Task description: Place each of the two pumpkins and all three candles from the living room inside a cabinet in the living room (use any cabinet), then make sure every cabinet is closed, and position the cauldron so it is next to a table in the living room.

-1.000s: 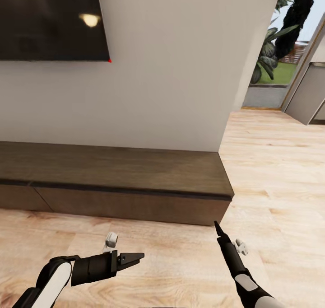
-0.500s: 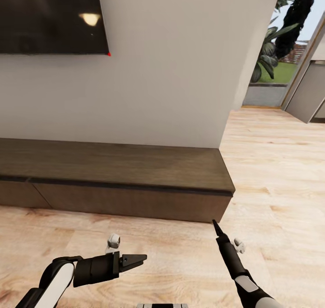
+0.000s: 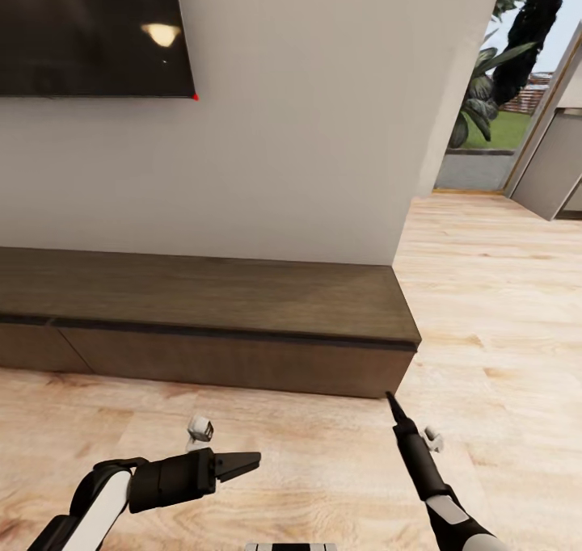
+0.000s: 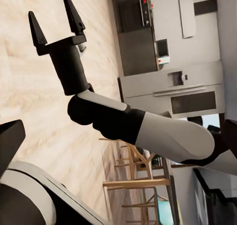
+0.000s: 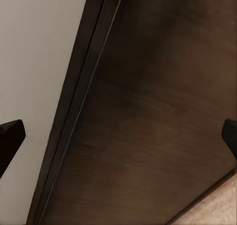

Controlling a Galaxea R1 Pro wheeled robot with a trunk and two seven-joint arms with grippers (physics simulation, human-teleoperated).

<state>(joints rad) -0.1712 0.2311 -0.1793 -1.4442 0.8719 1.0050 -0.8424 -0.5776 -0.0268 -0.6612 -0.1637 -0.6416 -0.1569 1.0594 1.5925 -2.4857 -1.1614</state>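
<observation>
1. The cabinet [image 3: 218,325] is a long, low dark-brown unit standing against the pale wall [image 3: 323,131]. Its flat top is bare and its drawer fronts sit flush and closed.
2. Its right end stops at the wall's corner, where the light wooden floor [image 3: 501,317] runs on past it.
3. The right pincer [image 3: 394,405] points at the cabinet's lower right corner, its tip just short of the front. In the left wrist view this pincer [image 4: 55,21] has its two dark fingers spread, with nothing between them.
4. In the right wrist view the cabinet's dark front [image 5: 158,116] is close, with a fingertip [image 5: 10,136] at each edge of the picture.
5. The left pincer [image 3: 238,462] hangs low over the floor, pointing to the right, well apart from the cabinet. Its fingers are spread apart and empty.
6. A dark television screen [image 3: 89,34] hangs on the wall above the cabinet's left part.
7. Past the corner, green plants [image 3: 501,66] stand outside a glass opening.
</observation>
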